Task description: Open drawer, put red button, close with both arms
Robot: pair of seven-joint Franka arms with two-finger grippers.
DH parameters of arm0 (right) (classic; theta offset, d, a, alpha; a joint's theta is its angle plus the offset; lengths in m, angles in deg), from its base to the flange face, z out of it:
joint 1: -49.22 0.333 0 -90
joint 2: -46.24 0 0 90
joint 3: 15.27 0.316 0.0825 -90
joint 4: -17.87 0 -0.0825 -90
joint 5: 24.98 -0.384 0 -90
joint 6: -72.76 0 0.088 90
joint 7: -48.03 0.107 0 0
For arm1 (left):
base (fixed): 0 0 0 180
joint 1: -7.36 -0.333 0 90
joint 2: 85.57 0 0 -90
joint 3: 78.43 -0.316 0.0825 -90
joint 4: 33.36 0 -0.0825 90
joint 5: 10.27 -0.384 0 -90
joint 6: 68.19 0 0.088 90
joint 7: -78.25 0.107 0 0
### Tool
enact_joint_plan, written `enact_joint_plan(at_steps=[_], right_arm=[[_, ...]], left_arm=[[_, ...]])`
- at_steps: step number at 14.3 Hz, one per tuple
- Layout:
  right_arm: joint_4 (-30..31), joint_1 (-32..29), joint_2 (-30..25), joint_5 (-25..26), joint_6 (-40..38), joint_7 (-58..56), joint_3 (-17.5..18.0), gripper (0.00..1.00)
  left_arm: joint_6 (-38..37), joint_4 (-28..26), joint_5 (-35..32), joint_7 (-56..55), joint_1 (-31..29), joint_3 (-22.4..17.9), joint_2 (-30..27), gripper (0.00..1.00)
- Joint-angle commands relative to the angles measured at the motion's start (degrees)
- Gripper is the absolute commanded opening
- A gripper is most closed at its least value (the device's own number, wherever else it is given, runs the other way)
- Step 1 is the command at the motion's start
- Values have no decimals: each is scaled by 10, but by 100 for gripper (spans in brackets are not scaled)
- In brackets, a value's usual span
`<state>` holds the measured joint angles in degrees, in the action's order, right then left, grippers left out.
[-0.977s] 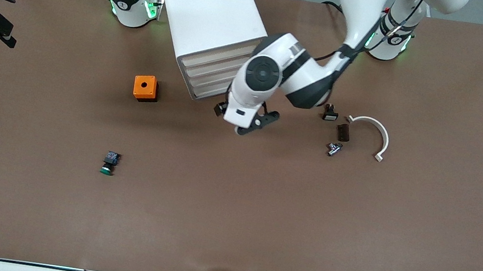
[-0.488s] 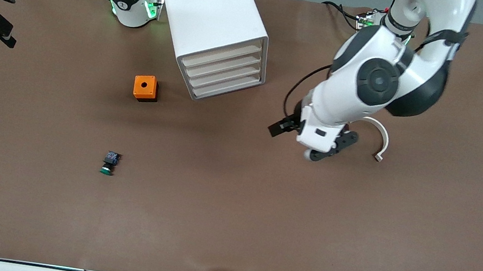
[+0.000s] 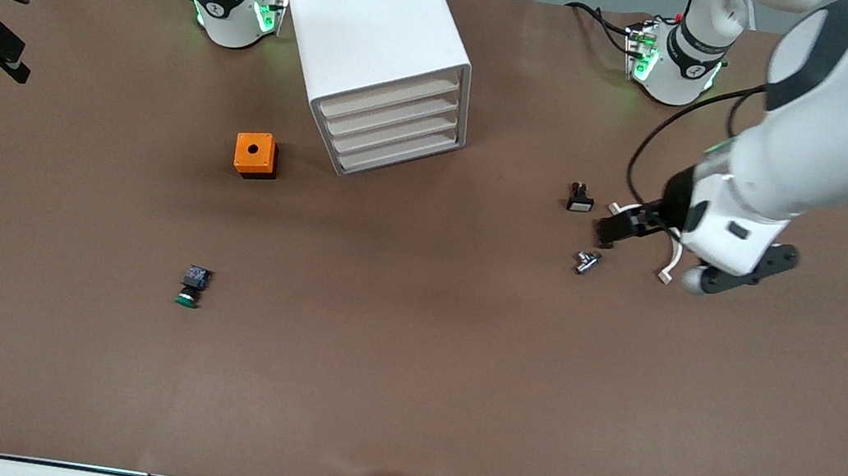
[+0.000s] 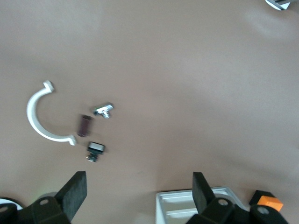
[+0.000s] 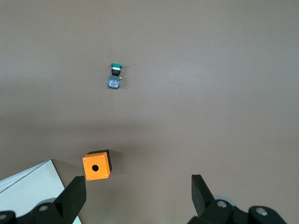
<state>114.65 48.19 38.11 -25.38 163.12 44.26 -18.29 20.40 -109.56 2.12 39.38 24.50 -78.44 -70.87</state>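
Left arm (image 3: 822, 120) has swung away from cabinet (image 3: 371, 23) front, toward its own end of desk (image 3: 401, 401). Left gripper (image 4: 138, 184) now over small parts (image 4: 103, 110), well apart from cabinet; jaws wide, empty. All four drawers (image 3: 394, 127) shut. Red button not seen, likely inside one; job looks about done. Drawer fronts face front camera, turned a bit toward left arm's end, long side slanting. Right gripper (image 5: 138, 186) waits over desk near orange box (image 5: 96, 169) beside cabinet, jaws wide.

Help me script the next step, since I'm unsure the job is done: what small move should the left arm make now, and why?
Probably just park the left gripper, now over the white clamp. All four drawers of the cabinet look shut, no red button shows on the table, though the green button does, and the jaws of it and the right gripper stand open, empty.
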Motion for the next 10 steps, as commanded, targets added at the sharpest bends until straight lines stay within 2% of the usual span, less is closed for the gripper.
enact_joint_plan(at_steps=[1,3,10], right_arm=[[15,-6,-16,-3,9,2,6,100],[15,-6,-16,-3,10,-4,6,100],[15,-6,-16,-3,10,-7,6,100]], left_arm=[[-36,-15,-10,76,-36,4,-21,99],[-60,-17,-38,102,-55,5,-25,99],[-84,-24,-54,214,-141,7,-26,99]])
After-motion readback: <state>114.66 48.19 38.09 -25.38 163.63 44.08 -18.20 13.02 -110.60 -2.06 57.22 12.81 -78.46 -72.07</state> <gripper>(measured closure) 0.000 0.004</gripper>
